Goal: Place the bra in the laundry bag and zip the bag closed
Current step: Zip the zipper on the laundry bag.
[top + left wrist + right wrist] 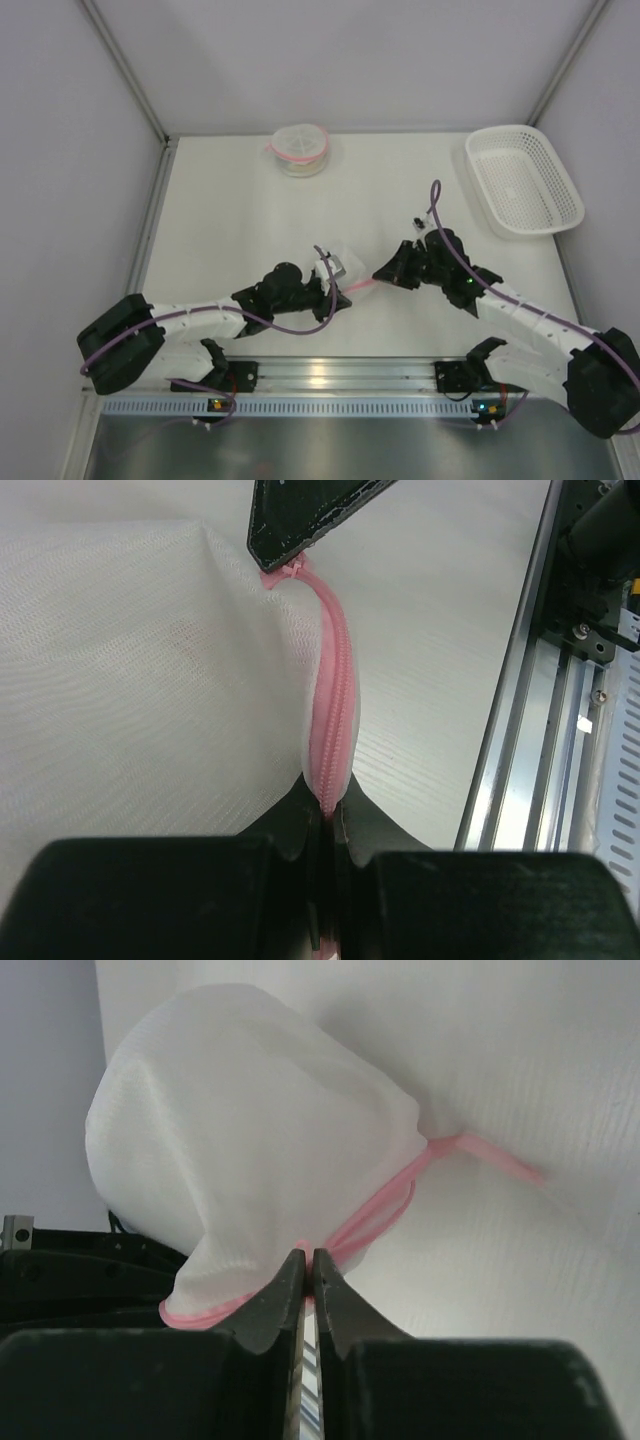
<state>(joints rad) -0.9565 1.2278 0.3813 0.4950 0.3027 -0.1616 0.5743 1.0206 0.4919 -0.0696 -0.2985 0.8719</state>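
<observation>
Laundry bag, white mesh and bulging, on the tabletop near the front edge, between the two arms. Bra not to be seen; probably inside the bulge, though cannot tell through the mesh. At left, left claw pressed together on the near end of the pink zipper, anchoring it. From there, long axis of the zipper straight away from that claw toward the right, drawn fairly taut, teeth looking meshed along the stretch that shows. At its far end, right claw closed to a sliver on the pink edge, apparently at the pull, bag just beyond its tips and a loose pink tail trailing off to the side. Likely late in the zipping step: any travel left would run along this same line, rightward, away from the left claw's hold. Right arm nearer the pull, left nearer the anchored end. Far right and well apart, white basket.
</observation>
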